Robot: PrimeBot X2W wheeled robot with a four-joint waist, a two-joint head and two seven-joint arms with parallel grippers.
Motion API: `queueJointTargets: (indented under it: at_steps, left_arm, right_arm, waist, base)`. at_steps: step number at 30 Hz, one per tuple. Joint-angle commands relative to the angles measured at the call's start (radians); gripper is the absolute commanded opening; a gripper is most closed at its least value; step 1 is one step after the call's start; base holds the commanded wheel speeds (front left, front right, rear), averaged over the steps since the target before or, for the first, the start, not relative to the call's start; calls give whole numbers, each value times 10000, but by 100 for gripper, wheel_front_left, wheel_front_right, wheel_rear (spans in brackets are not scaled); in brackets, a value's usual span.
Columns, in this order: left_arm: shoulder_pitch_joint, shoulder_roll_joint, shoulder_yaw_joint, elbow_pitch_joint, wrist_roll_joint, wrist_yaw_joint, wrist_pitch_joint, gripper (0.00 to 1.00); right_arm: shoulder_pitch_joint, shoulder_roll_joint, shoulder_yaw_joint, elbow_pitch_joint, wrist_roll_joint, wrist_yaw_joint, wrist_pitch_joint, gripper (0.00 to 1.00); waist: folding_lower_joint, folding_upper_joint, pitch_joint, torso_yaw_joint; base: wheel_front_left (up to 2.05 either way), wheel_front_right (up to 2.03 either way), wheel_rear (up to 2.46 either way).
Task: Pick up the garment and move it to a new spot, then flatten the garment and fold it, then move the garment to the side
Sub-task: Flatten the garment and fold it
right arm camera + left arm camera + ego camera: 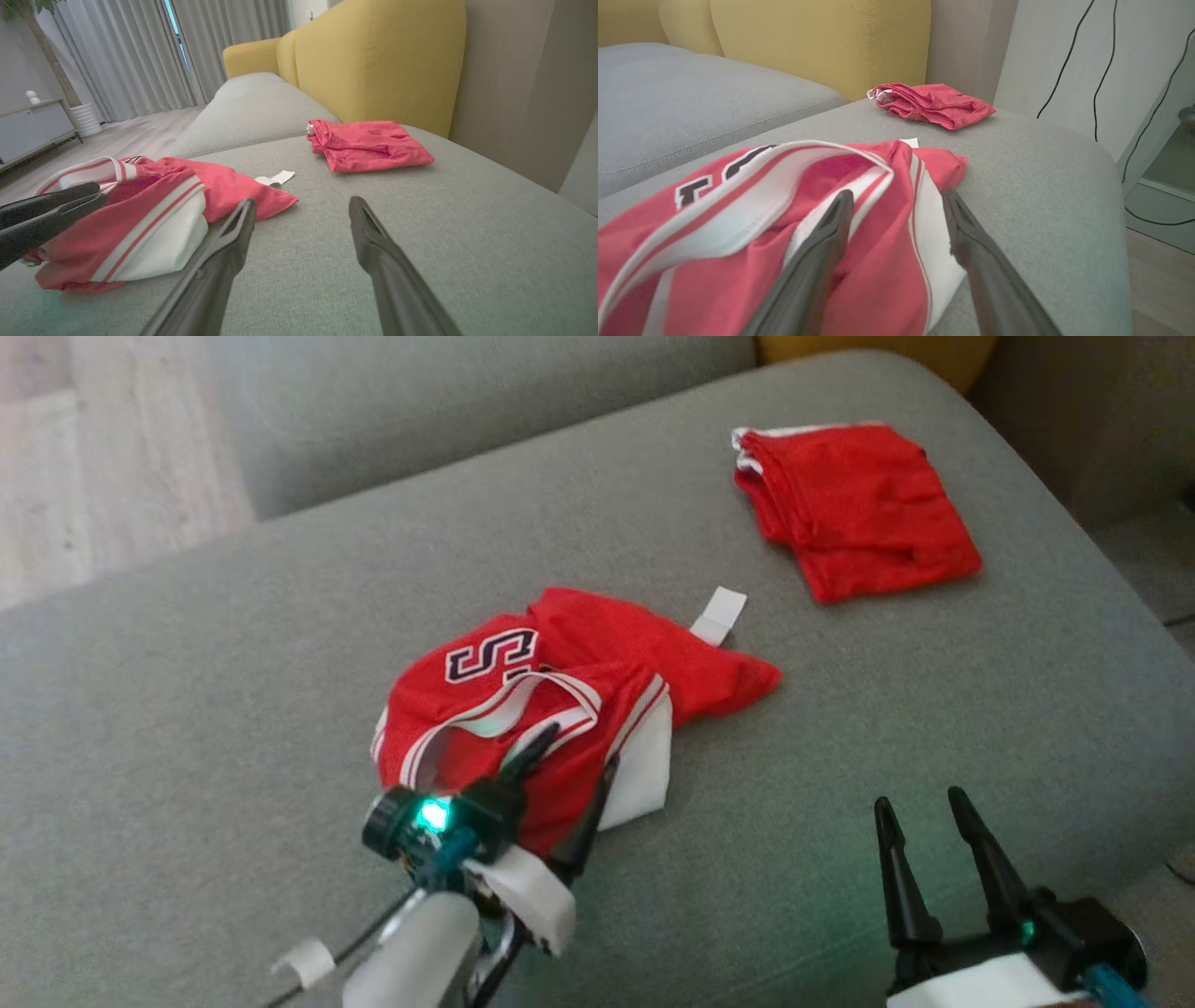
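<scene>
Grey sofa seat, fabric cushion, yellow backrest behind it. Grey curtains and pale wood floor lie off to one side, and black cables hang down the wall.

The task garment is a red jersey with white-and-red striped trim. It is crumpled in a heap mid-seat, toward the front edge on my left side.

Writing: dark block lettering with a white outline. In the head view an "S" reads clearly, but a fold swallows the next character and I can't read it. In my left wrist view the trim band cuts across the same lettering and it is blurred, so nothing is legible there. A small white tag lies on the cushion at the jersey's far edge. It looks blank, though it is too small to be sure.

My left gripper is released, jaws spread, down on the near part of the jersey. One finger rests on the red fabric by the striped trim, the other at the edge of the white panel. Cloth sits between them but is not pinched.

My right gripper is released too, jaws apart with nothing between them. It is over bare cushion to the right of the jersey, not touching it.

A folded red piece with a white edge along one side sits at the far right of the seat near the backrest, well apart from the jersey.

Hidden: my left wrist housing covers the jersey's near hem in the head view, and the heap buries its own lower layers.
</scene>
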Motion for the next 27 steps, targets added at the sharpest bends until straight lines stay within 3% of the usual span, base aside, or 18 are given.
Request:
queueJointTargets:
  at_steps: [1, 13, 14, 15, 16, 22, 27]
  left_arm:
    - [-701, 6, 301, -19, -172, 33, -158, 100]
    - [-2228, 127, 152, 1388, -284, -307, -73, 100]
    - [-2318, 121, 121, 1373, -336, -343, -126, 45]
    - [-2393, 112, 86, 1333, -428, -382, -177, 6]
    - [-2451, 99, 57, 1291, -572, -418, -204, 0]
    - [-3113, 40, -695, 430, -1707, -507, -170, 0]
    - [-5175, 246, -1226, -1050, -3240, -512, -57, 0]
  right_arm:
    - [-655, -64, 319, -352, 12, -9, -38, 100]
    - [-1119, -64, 492, -295, 264, -9, -38, 100]
    - [-1144, -64, 503, -285, 274, -9, -38, 100]
    - [-1167, -64, 515, -274, 282, -9, -38, 100]
    - [-1185, -64, 520, -265, 291, -9, -38, 100]
    - [-1197, -64, 504, -228, 339, -9, -38, 100]
    - [-1178, -64, 554, -214, 427, -9, -38, 100]
  waist:
    - [-3, 0, 358, -277]
    - [-3, 0, 872, -462]
    - [-3, 0, 879, -477]
    - [-3, 0, 874, -494]
    - [-3, 0, 863, -509]
    - [-3, 0, 673, -562]
    - [-3, 0, 411, -597]
  base:
    - [0, 0, 0]
    - [0, 0, 0]
    - [0, 0, 0]
    - [0, 0, 0]
    - [0, 0, 0]
    - [0, 0, 0]
    - [0, 0, 0]
